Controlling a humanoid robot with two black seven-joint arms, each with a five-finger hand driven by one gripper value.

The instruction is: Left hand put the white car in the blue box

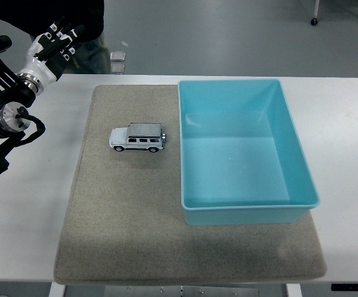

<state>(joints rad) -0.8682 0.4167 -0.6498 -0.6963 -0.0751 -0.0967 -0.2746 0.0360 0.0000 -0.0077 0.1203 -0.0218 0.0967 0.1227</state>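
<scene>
while raised, left hand (54,42) far from white car (137,138)

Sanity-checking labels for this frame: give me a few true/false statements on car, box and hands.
1. The white car lies inside the blue box. False: it stands on the grey mat, left of the box and apart from it.
2. The blue box holds nothing. True.
3. The left hand grips the car. False: it is up at the table's far left corner, fingers relaxed, holding nothing.
4. The car stands on its wheels, side-on to the camera. True.
5. The right hand rests on the mat. False: no right hand is in view.
</scene>
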